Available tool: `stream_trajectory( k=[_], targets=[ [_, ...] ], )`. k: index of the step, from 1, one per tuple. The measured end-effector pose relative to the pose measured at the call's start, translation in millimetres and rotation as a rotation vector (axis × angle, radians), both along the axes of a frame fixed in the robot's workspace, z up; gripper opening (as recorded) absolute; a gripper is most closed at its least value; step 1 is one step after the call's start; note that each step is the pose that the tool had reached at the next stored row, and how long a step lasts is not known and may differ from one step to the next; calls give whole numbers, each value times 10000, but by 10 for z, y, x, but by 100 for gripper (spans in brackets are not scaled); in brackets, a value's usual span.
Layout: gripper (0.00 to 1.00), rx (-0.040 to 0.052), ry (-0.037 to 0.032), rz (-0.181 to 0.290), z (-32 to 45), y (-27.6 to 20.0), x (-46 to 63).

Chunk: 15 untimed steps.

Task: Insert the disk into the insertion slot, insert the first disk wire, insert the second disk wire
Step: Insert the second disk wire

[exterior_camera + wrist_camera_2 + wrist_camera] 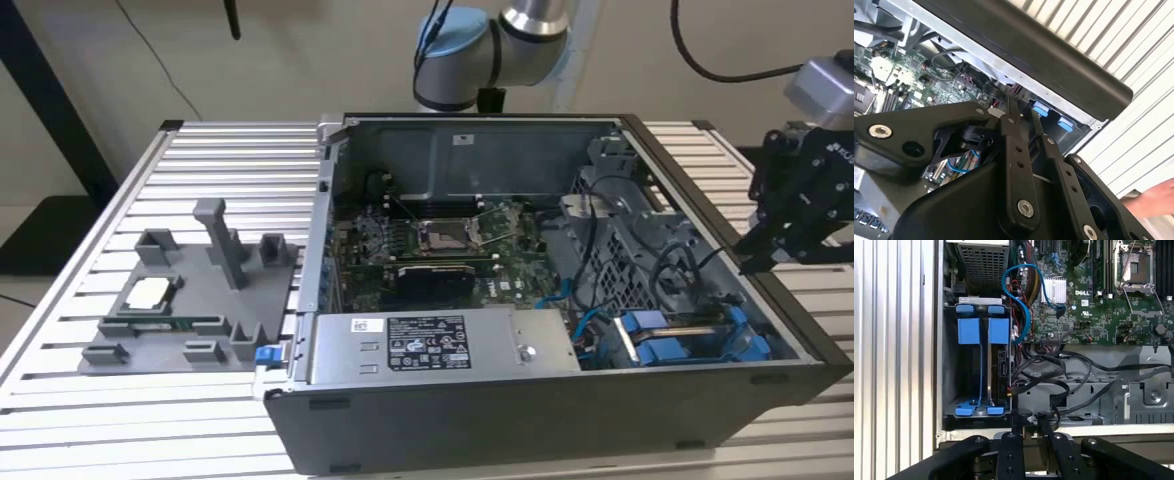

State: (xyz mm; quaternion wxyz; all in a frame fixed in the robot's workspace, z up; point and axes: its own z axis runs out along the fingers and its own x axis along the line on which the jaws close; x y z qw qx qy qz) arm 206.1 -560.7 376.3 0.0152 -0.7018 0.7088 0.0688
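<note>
The insertion slot (949, 365) (627, 345) is in the case's near corner on the exterior view's right. Blue carrier frames (979, 330) (681, 340) stand in it. Between them shows a narrow dark edge (1002, 365) that looks like the disk; its label is hidden. A blue wire (1026, 300) loops over the motherboard, its free end lying on the board. Black wires (1054, 372) lie beside the slot. My gripper (1029, 420) (1023, 120) (758, 262) hovers over the case's rim on the exterior view's right. Its fingers are drawn close together with nothing between them.
The open computer case (534, 440) lies on a slatted metal table (80, 400). A grey fixture (187, 300) with small parts stands on the exterior view's left. The power supply (427, 345) fills the left and middle of the case's near side. A person's hand (1154, 200) is next to the case.
</note>
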Motion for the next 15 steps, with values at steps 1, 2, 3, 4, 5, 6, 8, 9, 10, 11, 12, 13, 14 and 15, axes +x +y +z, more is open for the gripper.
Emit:
stream_trajectory(
  k=[1, 2, 3, 4, 5, 6, 8, 9, 10, 11, 12, 13, 14, 15],
  targets=[
    [27, 137, 0, 1, -4, 0, 2],
    [27, 294, 0, 2, -7, 0, 4],
    [27, 424, 0, 3, -10, 1, 5],
    [27, 481, 1, 2, -17, 1, 5],
    [27, 483, 1, 0, -23, 1, 5],
    [27, 481, 0, -3, -29, 1, 5],
    [27, 482, 0, -8, -48, 0, 4],
    [27, 481, 0, -9, -54, 0, 4],
    [27, 482, 0, -10, -58, 0, 4],
    [25, 485, -1, -10, -59, 0, 4],
    [25, 488, 0, -11, -60, 0, 4],
    [18, 489, 0, -12, -61, 0, 4],
    [18, 491, 0, -12, -61, 0, 4],
    [18, 492, 0, -12, -62, 0, 5]
  ],
)
